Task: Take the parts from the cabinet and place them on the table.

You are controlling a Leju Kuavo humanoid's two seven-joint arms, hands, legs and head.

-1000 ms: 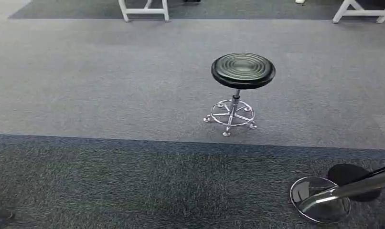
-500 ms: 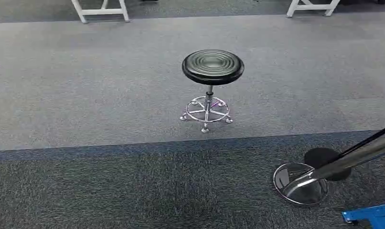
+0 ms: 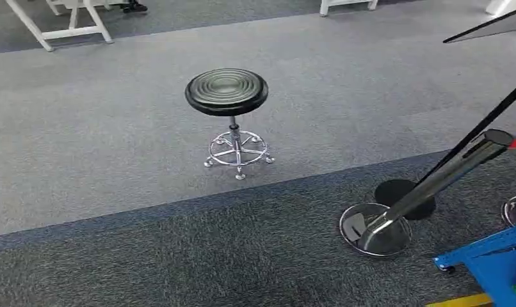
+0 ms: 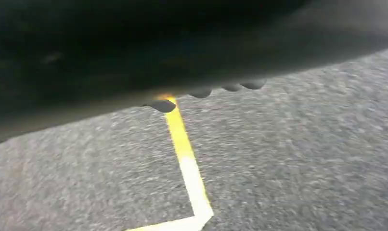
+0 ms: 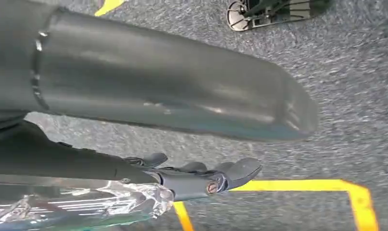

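Your right hand point(image 5: 201, 175) looks open and empty; left hand point(image 4: 201, 91): I cannot tell its state; you look to be turning right; black round stool point(image 3: 226, 93) at eleven o'clock; next, find the cabinet.

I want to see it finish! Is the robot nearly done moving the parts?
Not yet, it seems. The right hand looks to be empty, so taking looks still to be done. Ahead stands a stool on carpet, so placing parts on the table is left.
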